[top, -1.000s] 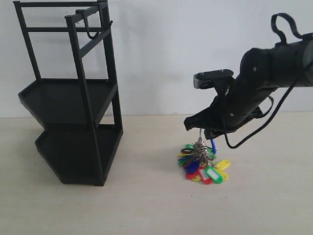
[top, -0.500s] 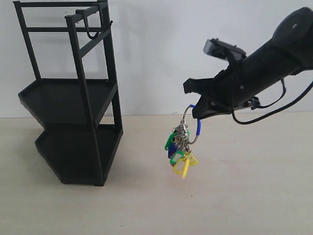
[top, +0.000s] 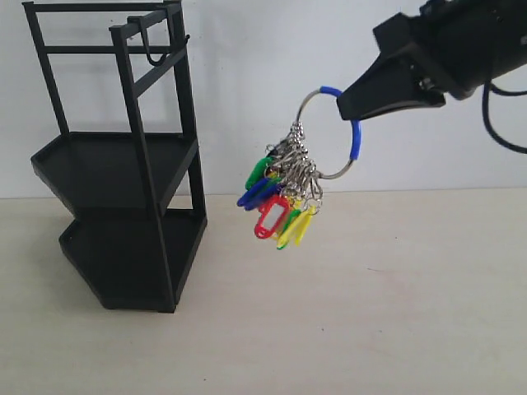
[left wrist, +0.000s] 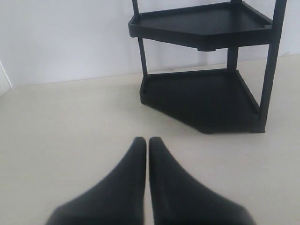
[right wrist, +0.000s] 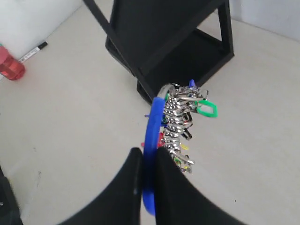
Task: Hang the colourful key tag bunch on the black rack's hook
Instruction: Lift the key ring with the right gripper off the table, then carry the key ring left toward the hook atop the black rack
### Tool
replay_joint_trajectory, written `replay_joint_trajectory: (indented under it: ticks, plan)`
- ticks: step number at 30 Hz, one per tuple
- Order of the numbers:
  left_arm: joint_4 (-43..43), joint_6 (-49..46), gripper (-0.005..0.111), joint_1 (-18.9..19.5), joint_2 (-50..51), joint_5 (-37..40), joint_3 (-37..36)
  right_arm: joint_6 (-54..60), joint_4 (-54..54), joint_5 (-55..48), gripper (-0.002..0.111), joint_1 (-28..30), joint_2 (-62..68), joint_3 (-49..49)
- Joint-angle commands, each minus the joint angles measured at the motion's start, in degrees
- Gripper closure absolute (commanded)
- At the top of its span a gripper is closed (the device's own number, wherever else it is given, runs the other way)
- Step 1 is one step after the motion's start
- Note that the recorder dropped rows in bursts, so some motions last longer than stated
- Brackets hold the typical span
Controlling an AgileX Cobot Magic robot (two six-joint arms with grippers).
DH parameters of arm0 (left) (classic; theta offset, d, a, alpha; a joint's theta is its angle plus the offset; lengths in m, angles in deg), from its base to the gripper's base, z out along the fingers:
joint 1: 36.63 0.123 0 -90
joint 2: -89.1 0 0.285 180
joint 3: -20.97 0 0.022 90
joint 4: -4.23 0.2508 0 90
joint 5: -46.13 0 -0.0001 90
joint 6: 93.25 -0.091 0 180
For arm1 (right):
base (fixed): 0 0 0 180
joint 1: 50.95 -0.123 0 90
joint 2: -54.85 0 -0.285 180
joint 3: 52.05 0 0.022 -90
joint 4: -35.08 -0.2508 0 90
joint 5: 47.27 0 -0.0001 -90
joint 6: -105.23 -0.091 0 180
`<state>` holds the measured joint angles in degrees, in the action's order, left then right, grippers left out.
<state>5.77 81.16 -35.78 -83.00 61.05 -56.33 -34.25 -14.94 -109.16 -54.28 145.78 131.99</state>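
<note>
My right gripper (top: 347, 105) (right wrist: 148, 151) is shut on the blue part of the loop (top: 356, 138) (right wrist: 151, 126) of the colourful key tag bunch (top: 280, 193) (right wrist: 180, 123). The bunch hangs in the air, well above the table, with its tags swung out to the left. The black rack (top: 123, 164) (left wrist: 206, 75) (right wrist: 173, 37) stands at the left. Its hook (top: 153, 49) hangs from the top bar, far left of and above the tags. My left gripper (left wrist: 148, 140) is shut on nothing, low over the table, pointing toward the rack's lower tray.
A red bottle (right wrist: 10, 65) and a marker pen (right wrist: 32, 52) lie at the table's edge in the right wrist view. A white wall (top: 280, 49) stands behind the beige table (top: 329, 329).
My right gripper has lifted the key tag bunch off the table and carried it up; the tags now swing out to the left. The rack has not moved.
</note>
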Motion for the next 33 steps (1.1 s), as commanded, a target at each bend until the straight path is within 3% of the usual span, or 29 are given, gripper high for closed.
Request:
replay_joint_trajectory:
  ticks: [1, 5, 10, 16, 18, 19, 21, 24, 26, 28, 30, 33]
  plan:
    - [-0.20, 0.04, 0.102, -0.07, -0.12, -0.32, 0.08, 1.95, 0.35, -1.99, 0.108, 0.54, -5.24, 0.31]
    - [-0.20, 0.04, 0.102, -0.07, -0.12, -0.32, 0.08, 1.95, 0.85, -1.71, 0.108, 0.54, -7.07, 0.31]
    - [-0.20, 0.04, 0.102, -0.07, -0.12, -0.32, 0.08, -1.92, 1.94, 5.85, 0.108, 0.44, -6.04, 0.31]
    - [-0.20, 0.04, 0.102, -0.07, -0.12, -0.32, 0.08, -6.46, 2.93, 12.02, 0.108, -3.22, -4.31, -0.75]
    - [-0.20, 0.04, 0.102, -0.07, -0.12, -0.32, 0.08, 3.85, -1.43, 7.05, 0.108, -5.77, -3.55, -0.75]
    - [-0.20, 0.04, 0.102, -0.07, -0.12, -0.32, 0.08, 3.85, 2.48, 7.73, 0.108, -6.43, -3.55, -0.63]
    - [-0.20, 0.04, 0.102, -0.07, -0.12, -0.32, 0.08, -6.88, 3.70, 12.93, 0.108, -6.47, -3.38, -0.74]
    - [-0.20, 0.04, 0.102, -0.07, -0.12, -0.32, 0.08, 2.67, 4.63, 9.15, 0.108, -9.35, -2.85, -0.61]
    - [-0.20, 0.04, 0.102, -0.07, -0.12, -0.32, 0.08, -10.61, 7.74, 18.13, 0.108, -9.22, -2.49, -0.61]
    - [-0.20, 0.04, 0.102, -0.07, -0.12, -0.32, 0.08, -6.62, 3.18, 16.73, 0.108, -10.78, -1.99, -0.61]
    - [-0.20, 0.04, 0.102, -0.07, -0.12, -0.32, 0.08, -0.66, 5.48, 14.85, 0.108, -11.89, -1.99, -0.61]
    - [-0.20, 0.04, 0.102, -0.07, -0.12, -0.32, 0.08, -13.24, 9.86, 21.90, 0.108, -11.56, -1.87, -0.61]
